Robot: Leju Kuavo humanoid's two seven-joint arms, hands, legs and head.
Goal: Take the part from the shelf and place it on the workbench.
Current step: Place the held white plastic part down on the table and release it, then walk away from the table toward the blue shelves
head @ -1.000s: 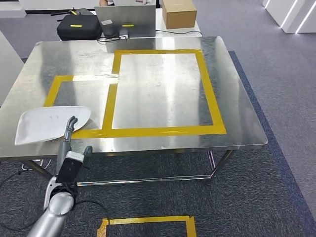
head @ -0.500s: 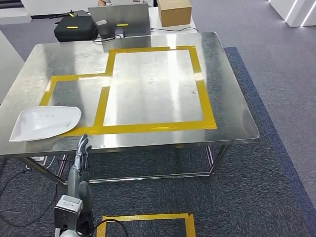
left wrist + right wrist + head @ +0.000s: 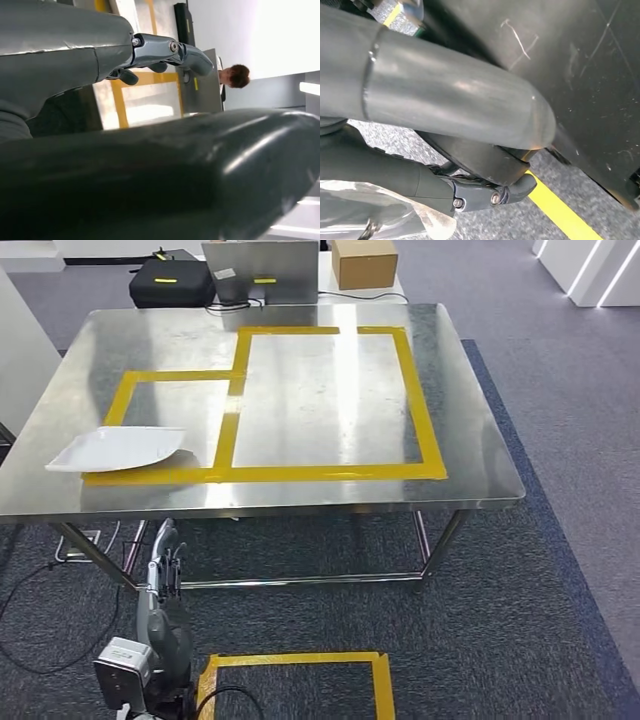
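White part [image 3: 117,449] tilted on workbench [image 3: 483,455], left hand [image 3: 164,562] empty below edge

The part [image 3: 117,449] is a thin white piece, flat and slightly curved, broad at its left end and tapering to a rounded tip at the right. It lies tilted on the workbench [image 3: 468,440], near the bench's near-left corner, with nothing holding it. Its right end is raised above the small rectangle outlined in yellow tape [image 3: 226,440], while its near edge overlaps that rectangle's near tape strip and its left end reaches out past the outline's left side.
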